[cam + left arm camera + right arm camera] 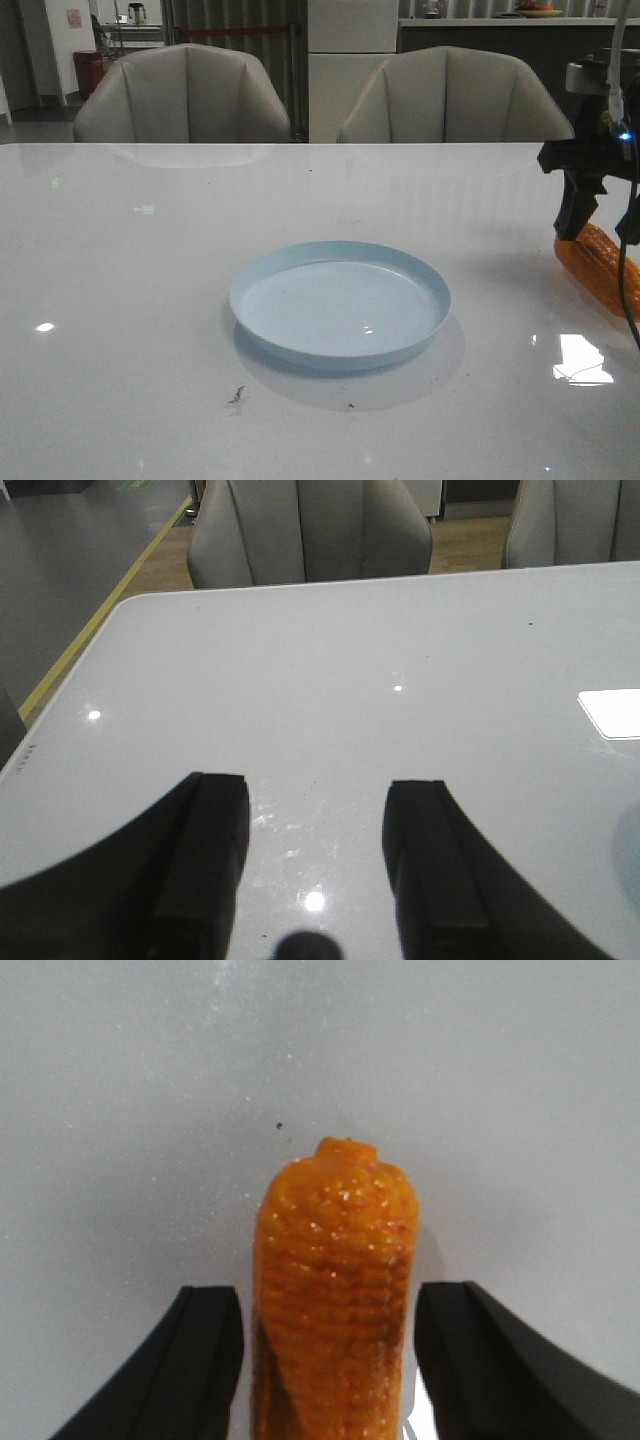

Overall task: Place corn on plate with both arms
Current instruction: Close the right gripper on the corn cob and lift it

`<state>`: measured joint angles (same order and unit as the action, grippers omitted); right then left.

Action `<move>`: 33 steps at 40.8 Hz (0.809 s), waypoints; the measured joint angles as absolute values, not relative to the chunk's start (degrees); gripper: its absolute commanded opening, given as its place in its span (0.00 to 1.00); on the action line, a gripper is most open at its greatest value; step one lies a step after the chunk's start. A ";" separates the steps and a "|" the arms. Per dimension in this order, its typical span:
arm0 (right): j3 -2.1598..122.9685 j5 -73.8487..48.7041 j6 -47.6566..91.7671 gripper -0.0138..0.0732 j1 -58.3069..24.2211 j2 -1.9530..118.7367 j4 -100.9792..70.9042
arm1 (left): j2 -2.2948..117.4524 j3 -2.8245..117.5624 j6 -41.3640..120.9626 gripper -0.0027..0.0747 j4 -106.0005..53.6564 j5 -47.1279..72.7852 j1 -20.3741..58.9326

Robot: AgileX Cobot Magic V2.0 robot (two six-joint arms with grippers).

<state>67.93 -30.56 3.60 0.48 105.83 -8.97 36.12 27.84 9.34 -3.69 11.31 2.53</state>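
Right wrist: gripper (330,1360) straddles corn (335,1290).

No legible txt, labels, brands or nos. anywhere; faint edge marks unreadable

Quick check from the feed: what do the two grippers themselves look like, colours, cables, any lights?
The right gripper is matte black with blocky angular jaws, a black cable hanging beside it, a small blue light above, and a grey housing with a white cable on top. The left gripper shows two flat, squared black jaws.

Orange corn (600,264) flat on table, right of empty pale-blue plate (340,304)
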 measured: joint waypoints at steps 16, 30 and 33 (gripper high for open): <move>68.60 -29.46 3.60 0.64 0.48 110.22 -8.97 | 36.12 27.84 9.34 0.53 -3.69 11.22 2.53; 71.84 -31.91 5.20 0.51 -0.73 111.30 -8.85 | 36.12 27.84 9.34 0.53 -3.69 11.22 2.53; 74.83 -34.35 5.18 0.51 -2.44 111.69 -8.83 | 36.12 27.84 9.38 0.53 -3.69 11.22 2.53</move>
<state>74.83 -34.35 5.18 -2.44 111.69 -8.83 36.12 27.84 9.38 -3.69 11.22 2.53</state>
